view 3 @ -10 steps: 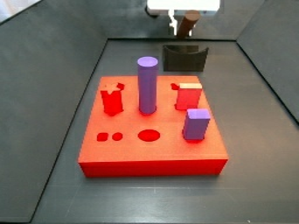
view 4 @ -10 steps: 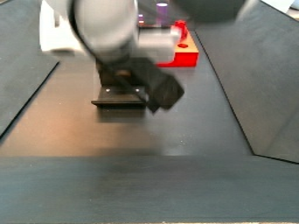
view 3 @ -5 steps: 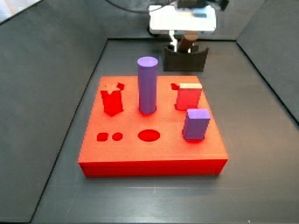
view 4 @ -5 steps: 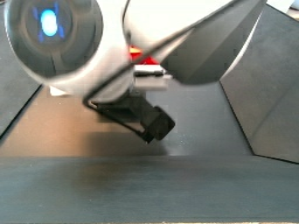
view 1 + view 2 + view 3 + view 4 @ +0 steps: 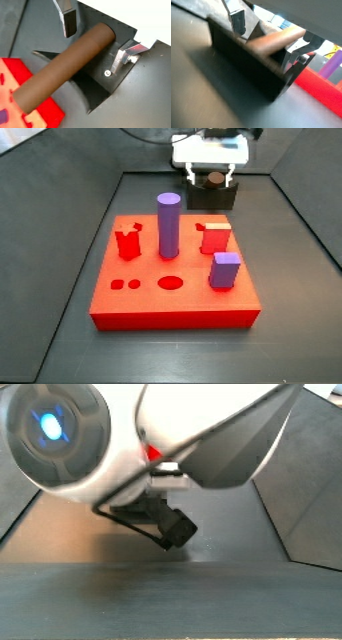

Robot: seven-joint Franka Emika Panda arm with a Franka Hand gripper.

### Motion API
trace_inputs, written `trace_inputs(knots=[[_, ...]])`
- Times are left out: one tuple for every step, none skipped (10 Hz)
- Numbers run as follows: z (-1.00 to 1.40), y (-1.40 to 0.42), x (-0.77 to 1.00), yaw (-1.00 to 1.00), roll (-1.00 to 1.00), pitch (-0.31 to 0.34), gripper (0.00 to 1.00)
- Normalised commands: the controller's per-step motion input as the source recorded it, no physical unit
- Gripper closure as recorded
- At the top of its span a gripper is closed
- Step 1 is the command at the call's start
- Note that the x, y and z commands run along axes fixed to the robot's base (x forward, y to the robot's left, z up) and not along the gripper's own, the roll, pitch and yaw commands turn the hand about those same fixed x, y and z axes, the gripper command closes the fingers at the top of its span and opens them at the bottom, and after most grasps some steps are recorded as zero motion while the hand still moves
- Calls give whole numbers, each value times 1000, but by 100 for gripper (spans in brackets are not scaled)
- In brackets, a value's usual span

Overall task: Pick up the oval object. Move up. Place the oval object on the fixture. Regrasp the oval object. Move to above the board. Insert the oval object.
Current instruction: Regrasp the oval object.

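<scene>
The oval object [image 5: 63, 70], a dark brown rod, leans in the notch of the dark fixture [image 5: 87, 92] in both wrist views, and its rounded end [image 5: 281, 39] points up between my fingers. My gripper [image 5: 98, 39] is open and straddles that end. One pad [image 5: 69, 21] stands a little off the rod. The other finger [image 5: 125, 56] is close beside it. In a side view the gripper [image 5: 211, 175] sits low over the fixture [image 5: 211, 198] at the back of the floor. The red board [image 5: 174, 293] lies in front.
On the board stand a tall purple cylinder [image 5: 168, 223], a short purple block [image 5: 225, 270] and two red pegs [image 5: 128, 241] [image 5: 214, 236]. An oval hole [image 5: 170, 282] shows near the board's front. In a side view the arm's white body [image 5: 80, 434] fills much of the picture's upper half.
In the side view my gripper has come down from the top edge onto the fixture. The board and its pegs have not moved.
</scene>
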Motion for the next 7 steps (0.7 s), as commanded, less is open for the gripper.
trace_inputs(knots=[[1000, 3, -27, -8, 40, 62, 0], [1000, -5, -32, -12, 59, 62, 0], [1000, -6, -36, -19, 65, 64, 0], [942, 0, -39, -22, 62, 59, 0], [706, -2, -36, -27, 54, 56, 0], [524, 1, -34, -32, 52, 53, 0], [282, 0, -30, -31, 53, 51, 0]])
